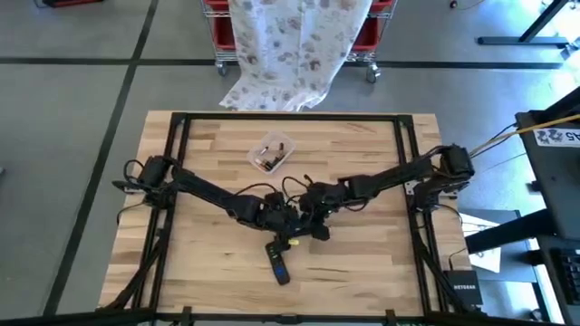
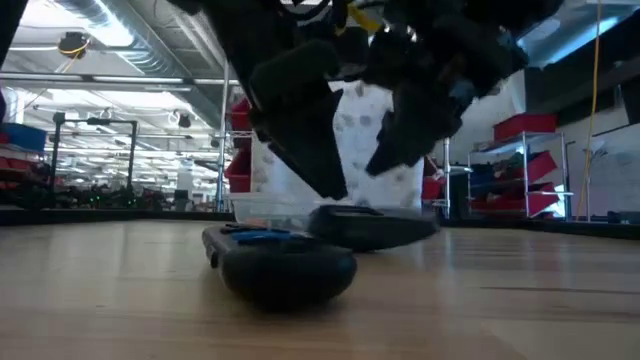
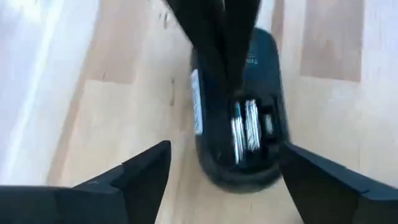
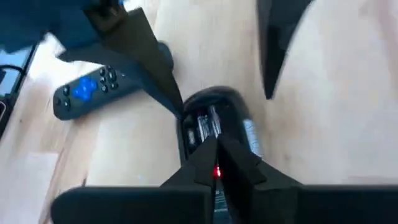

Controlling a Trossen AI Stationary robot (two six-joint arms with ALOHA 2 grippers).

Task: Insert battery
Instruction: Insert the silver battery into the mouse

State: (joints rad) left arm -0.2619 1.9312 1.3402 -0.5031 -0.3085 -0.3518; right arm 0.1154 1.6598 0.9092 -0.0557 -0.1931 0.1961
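Two dark arms [image 2: 330,110] hang over a remote [image 2: 280,262].

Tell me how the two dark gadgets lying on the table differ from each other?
The remote lies button side up, showing blue buttons; the other device lies with its battery compartment open and metal contacts showing. The remote lies apart from both grippers, while the device sits under them: the left gripper open around it, the right gripper closed over the compartment. Both are dark, rounded and flat on the wooden table.

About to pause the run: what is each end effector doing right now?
Left end effector: open, straddling the opened black device.
Right end effector: shut, tips in the device's battery bay; whether it grips anything cannot be told.
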